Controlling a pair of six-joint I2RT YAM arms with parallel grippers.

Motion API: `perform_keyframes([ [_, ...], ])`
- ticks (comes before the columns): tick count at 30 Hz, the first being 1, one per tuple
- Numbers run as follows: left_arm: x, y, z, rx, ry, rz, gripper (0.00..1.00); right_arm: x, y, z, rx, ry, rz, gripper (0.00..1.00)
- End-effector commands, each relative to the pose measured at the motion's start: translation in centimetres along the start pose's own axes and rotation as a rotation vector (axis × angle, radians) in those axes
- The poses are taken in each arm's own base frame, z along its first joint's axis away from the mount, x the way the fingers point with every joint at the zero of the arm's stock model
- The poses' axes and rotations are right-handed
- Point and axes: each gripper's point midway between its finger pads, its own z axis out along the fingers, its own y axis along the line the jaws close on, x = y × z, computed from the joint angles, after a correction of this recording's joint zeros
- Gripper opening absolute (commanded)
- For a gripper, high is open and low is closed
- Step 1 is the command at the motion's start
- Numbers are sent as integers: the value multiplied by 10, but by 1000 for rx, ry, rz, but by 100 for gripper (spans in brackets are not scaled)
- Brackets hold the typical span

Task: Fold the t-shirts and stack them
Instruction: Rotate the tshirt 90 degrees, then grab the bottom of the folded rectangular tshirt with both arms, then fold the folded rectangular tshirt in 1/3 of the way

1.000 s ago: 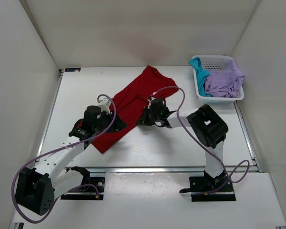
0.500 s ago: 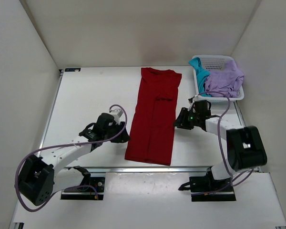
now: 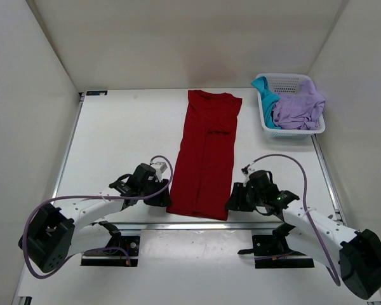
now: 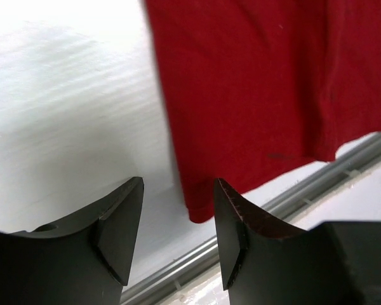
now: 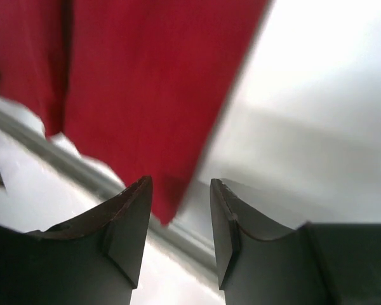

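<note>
White table (image 3: 114, 140), walled in white on three sides, seen from above and from both wrists. A deep red t-shirt (image 3: 206, 152) lies flat along the table's middle, folded lengthwise into a long narrow strip. Its collar end is at the far edge and its hem just short of the near edge. The left gripper (image 3: 164, 189) sits low at the near left corner of the hem, and the right gripper (image 3: 233, 198) is at the near right corner. In both wrist views the jaws stand apart with nothing between them, and each hem corner lies just ahead of the fingertips. A white mesh basket (image 3: 292, 132) in the far right corner holds the teal t-shirt (image 3: 265, 92) and the lavender t-shirt (image 3: 297, 108), both crumpled and unfolded.

Step in hand, as judged: the crosswise fold of the first shirt, with the lengthwise fold apparently done. Next, each gripper would have to close on every layer at its hem corner. Both would then lift together and carry the hem toward the collar, keeping level so the strip does not skew. A shallow pinch risks catching only the top layer.
</note>
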Motion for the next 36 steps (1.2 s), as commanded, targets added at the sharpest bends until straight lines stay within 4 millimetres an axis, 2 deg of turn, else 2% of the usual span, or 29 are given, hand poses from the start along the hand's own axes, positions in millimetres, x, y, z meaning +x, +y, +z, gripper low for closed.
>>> perform_keyframes([
  [1, 16, -7, 0, 37, 50, 25, 59, 29, 4, -1, 20, 54, 65, 40],
  [3, 22, -10, 2, 52, 74, 29, 58, 43, 5, 1, 2, 82, 89, 40],
  [7, 27, -17, 5, 78, 88, 29, 55, 52, 9, 6, -58, 91, 121, 36],
  [9, 33, -18, 4, 85, 107, 43, 50, 52, 11, 7, -53, 94, 114, 25],
  [11, 31, -22, 3, 99, 110, 56, 28, 51, 10, 7, -46, 82, 105, 21],
  [13, 29, -24, 4, 94, 117, 60, 19, 51, 8, 7, -51, 81, 114, 9],
  [15, 31, -30, 4, 108, 127, 72, 1, 43, 13, 6, -74, 64, 107, 0],
  [18, 33, -33, -1, 98, 134, 87, 0, 47, 24, 1, -76, 83, 67, 0],
  [20, 45, -28, -10, 95, 175, 69, 0, 63, 33, -5, -71, 147, 37, 0],
  [22, 46, -34, -24, 119, 159, 60, 0, 74, 47, -12, -101, 190, 23, 0],
  [23, 51, -35, -29, 119, 179, 54, 0, 75, 58, -17, -118, 201, 14, 0],
  [24, 52, -37, -35, 123, 183, 41, 0, 76, 59, -19, -115, 205, 9, 0],
  [27, 36, -54, -50, 175, 160, 39, 0, 50, 69, -29, -97, 147, -34, 0],
  [29, 5, -67, -56, 186, 100, 51, 0, 12, 68, -34, -105, 53, -48, 0],
  [30, -3, -66, -56, 179, 86, 55, 0, 1, 69, -35, -113, 27, -55, 0],
  [32, -45, -69, -56, 192, -2, 32, 0, -40, 59, -38, -140, -58, -63, 0],
  [33, -58, -68, -54, 193, -32, 29, 0, -56, 47, -40, -119, -96, -54, 0],
  [34, -75, -62, -51, 174, -58, -2, 0, -66, 49, -38, -143, -103, -59, 0],
  [35, -98, -61, -48, 174, -108, -13, 0, -84, 39, -38, -116, -141, -51, 0],
  [36, -111, -58, -45, 159, -138, -25, 0, -103, 37, -44, -111, -189, -68, 0],
])
